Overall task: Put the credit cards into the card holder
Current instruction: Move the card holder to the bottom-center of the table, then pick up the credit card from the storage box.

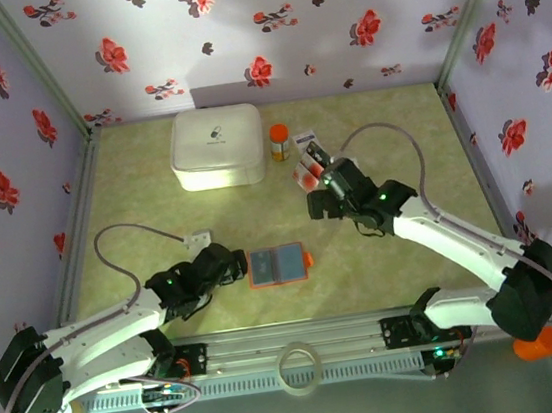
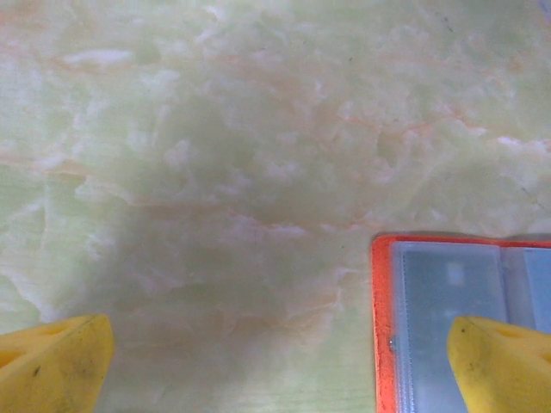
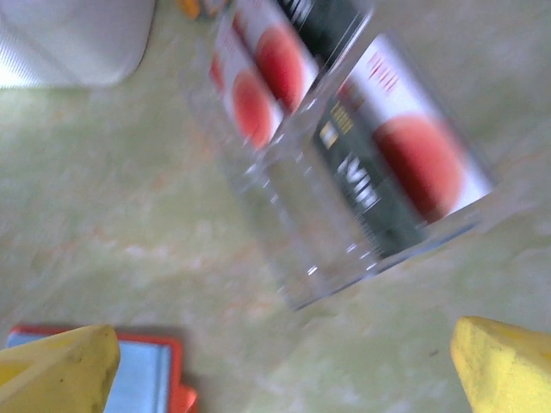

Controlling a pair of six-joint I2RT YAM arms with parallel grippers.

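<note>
The card holder (image 1: 277, 265) lies open on the table, orange-red outside and light blue inside. My left gripper (image 1: 235, 264) stands open just left of it, with one yellow fingertip (image 2: 504, 361) over the holder's left page (image 2: 448, 288) and nothing between the fingers. The credit cards (image 1: 308, 159), white with red blotches and dark with pale print, sit in a clear plastic case (image 3: 344, 232) behind the holder. My right gripper (image 1: 319, 204) hangs open just in front of that case and holds nothing. The cards (image 3: 396, 138) look blurred in the right wrist view, and the holder's corner (image 3: 151, 379) shows at lower left.
A big white rounded box (image 1: 216, 146) stands at the back, with an orange-capped bottle (image 1: 278, 143) to its right. A small white piece (image 1: 197, 239) lies behind the left arm. A tape ring (image 1: 299, 365) rests on the rail between the arm bases.
</note>
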